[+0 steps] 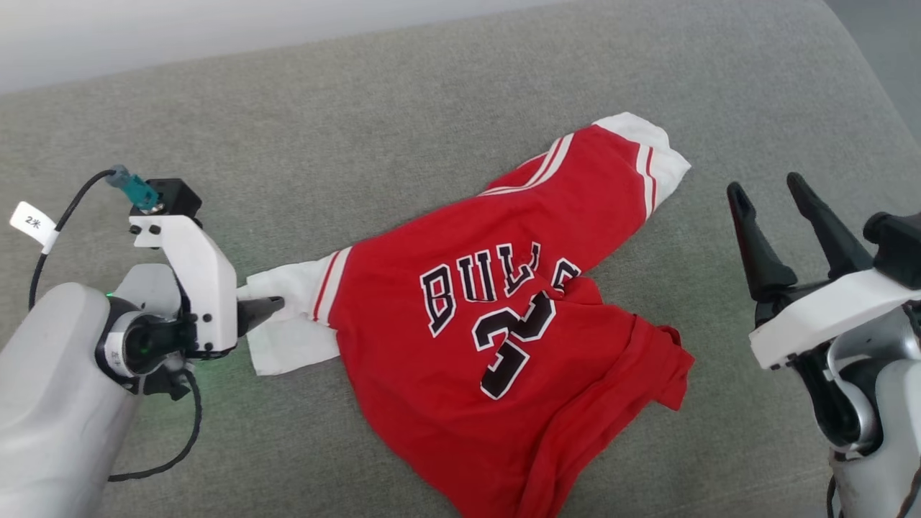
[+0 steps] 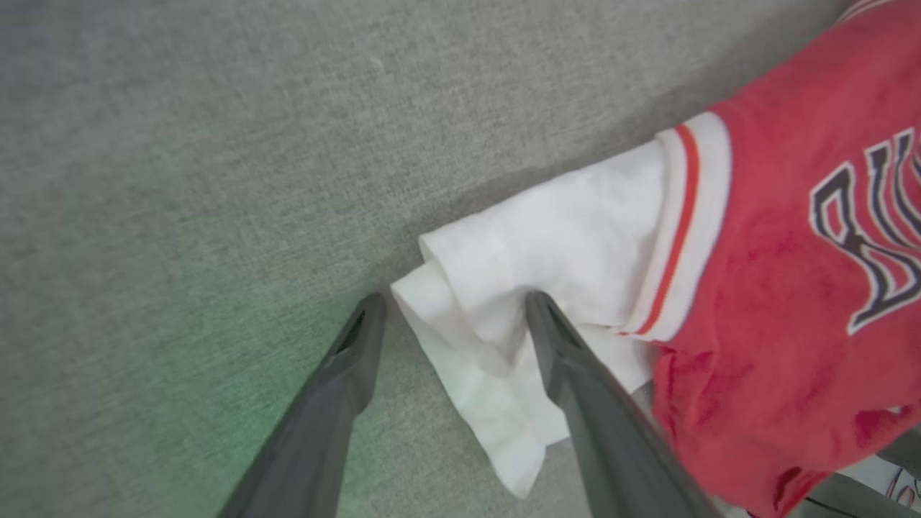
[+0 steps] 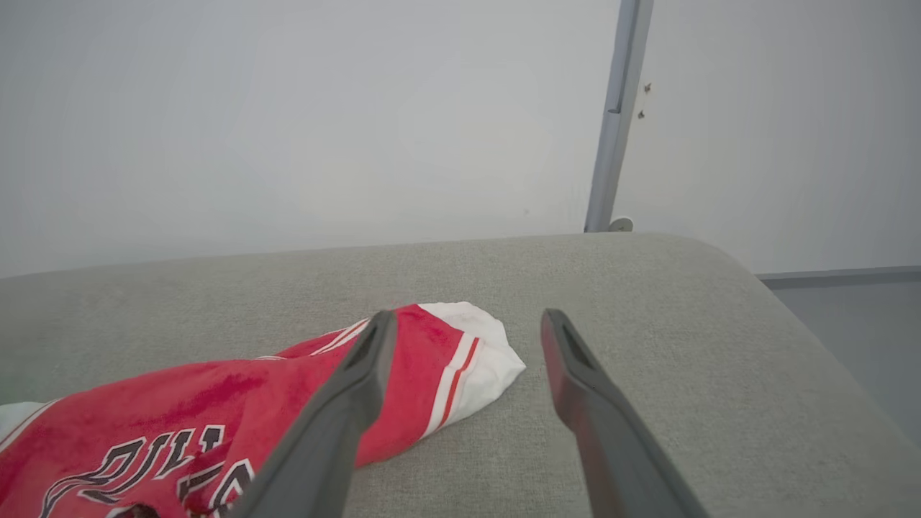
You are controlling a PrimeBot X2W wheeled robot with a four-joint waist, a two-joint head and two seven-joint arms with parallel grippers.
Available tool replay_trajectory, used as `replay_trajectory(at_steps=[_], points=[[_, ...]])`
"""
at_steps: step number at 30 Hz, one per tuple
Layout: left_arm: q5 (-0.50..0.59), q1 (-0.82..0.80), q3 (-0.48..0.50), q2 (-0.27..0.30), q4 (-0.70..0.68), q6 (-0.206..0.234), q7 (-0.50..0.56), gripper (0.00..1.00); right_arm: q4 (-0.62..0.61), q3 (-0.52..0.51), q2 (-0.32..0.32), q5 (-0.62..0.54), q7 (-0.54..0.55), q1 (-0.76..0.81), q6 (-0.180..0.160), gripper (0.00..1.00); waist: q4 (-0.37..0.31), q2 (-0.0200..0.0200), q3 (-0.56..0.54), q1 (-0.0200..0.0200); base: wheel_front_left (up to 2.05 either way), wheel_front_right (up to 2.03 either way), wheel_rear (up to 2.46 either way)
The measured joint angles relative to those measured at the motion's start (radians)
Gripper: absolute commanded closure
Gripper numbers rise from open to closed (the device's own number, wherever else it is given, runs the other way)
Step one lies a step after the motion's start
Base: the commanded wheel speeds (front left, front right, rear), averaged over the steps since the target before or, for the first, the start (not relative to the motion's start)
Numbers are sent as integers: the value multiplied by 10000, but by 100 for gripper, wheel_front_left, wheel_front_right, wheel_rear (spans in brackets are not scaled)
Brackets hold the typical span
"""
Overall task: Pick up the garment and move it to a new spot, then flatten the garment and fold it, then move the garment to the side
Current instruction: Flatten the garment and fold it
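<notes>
The garment (image 1: 460, 345), a red T-shirt with white sleeves and dark lettering, lies rumpled on the grey cushion, its lower part bunched and folded over. My left gripper (image 1: 270, 308) is low at the shirt's near white sleeve (image 2: 547, 237); in the left wrist view it (image 2: 453, 306) is open, straddling the sleeve's folded edge, one finger over the white cloth, the other over bare cushion. My right gripper (image 1: 770, 191) hangs open above the cushion to the right of the shirt, apart from it. The right wrist view has the far white sleeve (image 3: 482, 360) lying beyond its spread fingers (image 3: 575, 374).
The grey upholstered cushion (image 1: 360, 122) spreads wide behind and on both sides of the shirt. Its rounded far-right corner (image 3: 719, 266) drops to the floor. A pale wall and a vertical grey post (image 3: 611, 122) stand behind.
</notes>
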Motion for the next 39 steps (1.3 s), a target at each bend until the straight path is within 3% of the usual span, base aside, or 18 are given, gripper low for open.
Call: replay_trajectory(at_steps=[10,24,30,37,38,39], points=[[-245,-316,54,142,265,646,1129,0,-583,-314,203,-65,345,261,0,0,-148,0,373,0,0,0,0],[-606,616,-77,522,-1515,1258,2130,0,-826,-525,211,-184,677,456,0,0,213,0,134,0,0,0,0],[-548,980,-151,439,-2013,1244,1707,0,-951,-466,201,-182,828,506,0,0,315,0,73,0,0,0,0],[-522,873,6,6,-997,606,606,0,-997,-372,199,-180,892,496,0,0,312,0,115,0,0,0,0],[-535,822,-31,-27,-826,466,608,63,-1003,-370,198,-178,894,493,0,0,308,0,118,0,0,0,0],[-568,796,-38,-50,-650,428,625,100,-1007,-376,192,-178,894,492,0,0,305,0,122,0,0,0,0]])
